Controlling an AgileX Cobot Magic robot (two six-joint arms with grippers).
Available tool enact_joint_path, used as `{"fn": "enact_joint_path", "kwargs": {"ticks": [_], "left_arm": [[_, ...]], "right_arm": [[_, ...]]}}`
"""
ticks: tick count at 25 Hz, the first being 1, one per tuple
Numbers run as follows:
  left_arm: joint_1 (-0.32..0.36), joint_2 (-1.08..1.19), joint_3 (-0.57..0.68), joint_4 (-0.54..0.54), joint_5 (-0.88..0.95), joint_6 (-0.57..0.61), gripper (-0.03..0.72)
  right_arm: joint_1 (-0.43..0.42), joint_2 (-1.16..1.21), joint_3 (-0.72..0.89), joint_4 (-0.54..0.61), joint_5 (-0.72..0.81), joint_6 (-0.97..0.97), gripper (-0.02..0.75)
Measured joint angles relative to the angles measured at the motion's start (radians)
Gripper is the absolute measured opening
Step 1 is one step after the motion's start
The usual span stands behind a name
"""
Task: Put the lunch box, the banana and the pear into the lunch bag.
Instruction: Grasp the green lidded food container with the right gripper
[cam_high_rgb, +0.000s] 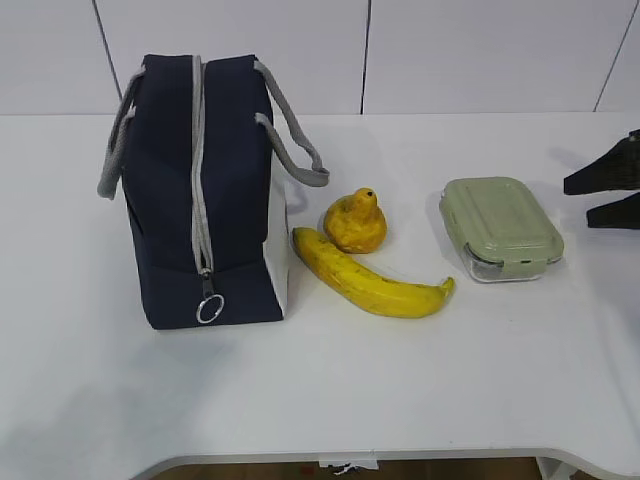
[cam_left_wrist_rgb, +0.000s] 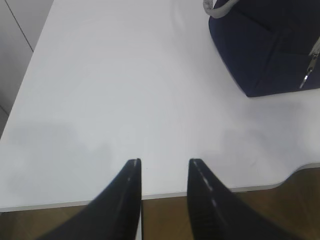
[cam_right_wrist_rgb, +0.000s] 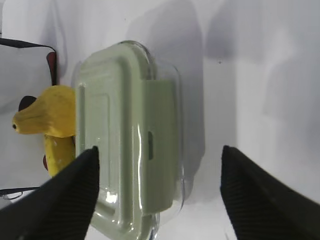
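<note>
Front edge of the white table (cam_high_rgb: 330, 400) is bare; first things back from it are the large navy fabric lunch bag (cam_high_rgb: 205, 190) with grey zipper and ring pull, and the long curved yellow banana (cam_high_rgb: 368, 275).

Layout, exterior view:
- Bag stands on the left, zipper looks fully closed, ring pull hanging low at the near end, grey webbing handles flopped to either side.
- Banana lies just right of the bag, one tip close to the white side panel.
- Squat yellow-orange pear (cam_high_rgb: 356, 222) sits right behind the banana, touching or nearly so, can't tell which.
- Small clear rectangular lunch box (cam_high_rgb: 500, 227) with pale green clip lid sits apart, further right.

Hands:
- Right hand (cam_right_wrist_rgb: 159, 187): spread wide, holding nothing, hovering just right of the lunch box with its fingers pointing toward it but not touching it.
- Left hand (cam_left_wrist_rgb: 165, 172): partly open, empty, over the near left table edge, well away from the bag corner.

Nothing packed yet.

Risks:
- Bag is zipped, so grabbing the box first leaves nowhere to put it.
- Smooth lid and clear walls could slip or twist in the grip.
- Soft bag may slide or sag when the zipper is pulled unless the other hand braces it.
- Banana may roll into the pear if nudged.
</note>
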Motion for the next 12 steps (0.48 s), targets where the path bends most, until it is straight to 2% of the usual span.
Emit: {"fn": "enact_joint_path", "kwargs": {"ticks": [4,12], "left_arm": [[0.0,0.0,0.0,0.0,0.0,0.0,0.24],[0.0,0.0,0.0,0.0,0.0,0.0,0.24]], "right_arm": [[0.026,0.037,0.0,0.014,-0.003,-0.015,0.593],[0.068,0.074,-0.005,0.038,-0.006,-0.031,0.594]]}}
